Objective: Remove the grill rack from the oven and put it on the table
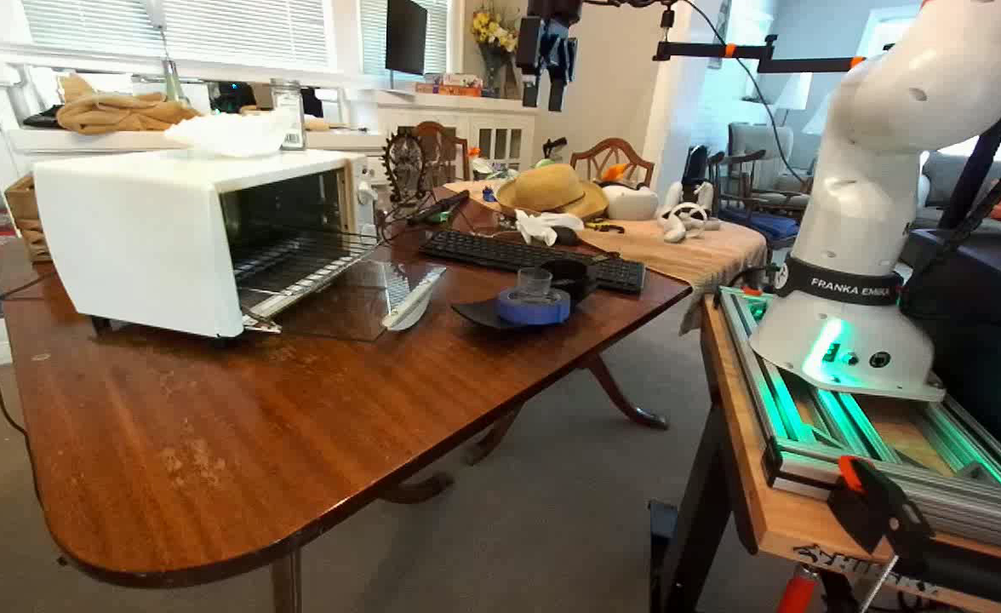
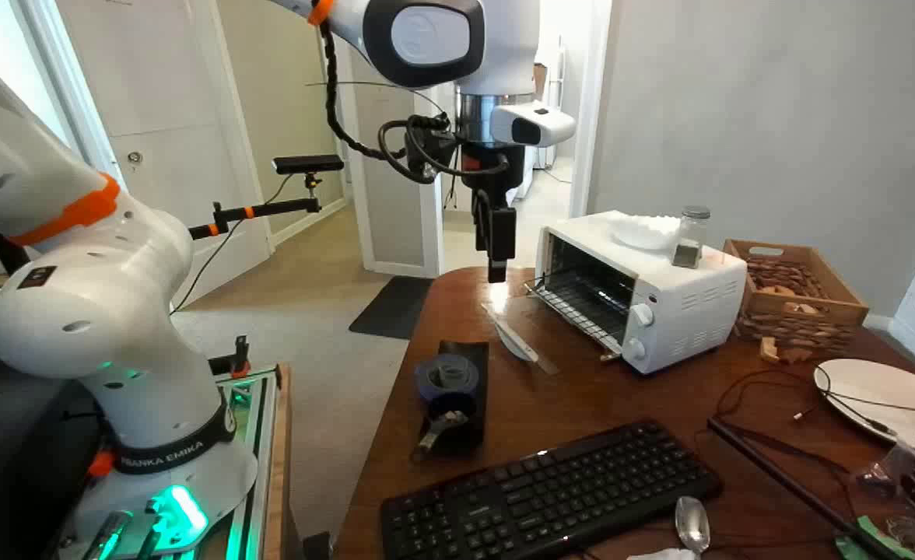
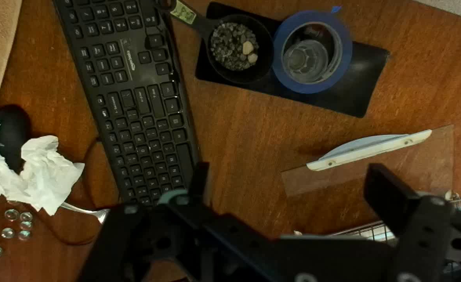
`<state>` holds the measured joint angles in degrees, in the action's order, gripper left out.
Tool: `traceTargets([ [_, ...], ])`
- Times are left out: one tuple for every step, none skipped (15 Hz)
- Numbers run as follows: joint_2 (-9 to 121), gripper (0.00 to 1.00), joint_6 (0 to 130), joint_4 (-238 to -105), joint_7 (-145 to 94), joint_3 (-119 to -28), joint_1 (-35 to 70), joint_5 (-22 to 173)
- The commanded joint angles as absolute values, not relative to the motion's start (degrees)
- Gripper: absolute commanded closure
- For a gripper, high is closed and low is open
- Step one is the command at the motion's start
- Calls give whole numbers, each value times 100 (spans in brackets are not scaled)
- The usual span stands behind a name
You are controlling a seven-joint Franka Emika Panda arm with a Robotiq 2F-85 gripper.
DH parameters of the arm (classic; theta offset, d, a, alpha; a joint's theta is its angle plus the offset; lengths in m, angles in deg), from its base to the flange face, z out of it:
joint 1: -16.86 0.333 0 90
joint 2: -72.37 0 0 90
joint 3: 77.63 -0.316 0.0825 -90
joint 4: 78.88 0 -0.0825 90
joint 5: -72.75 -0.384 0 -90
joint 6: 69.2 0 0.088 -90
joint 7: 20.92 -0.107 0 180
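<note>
Hovers with black 2-fingered gripper [image 3: 288, 174] spread, released, in front of white boxy oven [image 1: 139, 243] with protruding silvery wire rack [image 2: 574, 308].

The toaster oven [image 1: 134, 251] is white outside and dark within; its grill rack [image 1: 326, 274] is silvery grey, ruled in parallel lines. The wooden table [image 1: 254, 409] is reddish brown, streaked with grain and pale scuffs [image 1: 197, 462]; the door handle [image 3: 370, 151] is cream-white. The roll of tape [image 1: 534, 310] is blue, the keyboard [image 3: 136, 111] black and lettered in white. The scoop [image 3: 265, 51] is black, its gravel [image 3: 229, 49] mottled grey with cream pebbles [image 3: 247, 47], its label [image 3: 183, 13] green with dark markings. The gripper [image 3: 287, 176] is black. The Panda arm [image 1: 918, 98] is white with orange bands [image 2: 72, 210], a black collar [image 1: 841, 294] lettered in white, and a green glow [image 1: 826, 351] at the base [image 1: 858, 328].
</note>
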<state>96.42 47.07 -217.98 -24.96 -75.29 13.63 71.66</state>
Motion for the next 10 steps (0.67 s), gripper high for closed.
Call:
traceTargets([
  [9640, 0, 4694, -21788, -2491, -7537, 1353, 7162],
  [9640, 0, 4694, -21788, -2491, -7537, 1353, 7162],
  [9640, 0, 4694, -21788, -2491, -7537, 1353, 7162],
  [9640, 0, 4694, -21788, -2491, -7537, 1353, 7162],
  [9640, 0, 4694, -21788, -2491, -7537, 1353, 7162],
  [9640, 0, 4694, -21788, -2491, -7537, 1353, 7162],
  [9640, 0, 4694, -21788, -2491, -7537, 1353, 7162],
  [9427, 0, 4768, -21705, -2502, -7550, 1393, 7093],
  [9348, 0, 4826, -21681, -2467, -7538, 1421, 7029],
  [9203, 0, 5094, -21664, -2514, -7517, 1465, 6819],
])
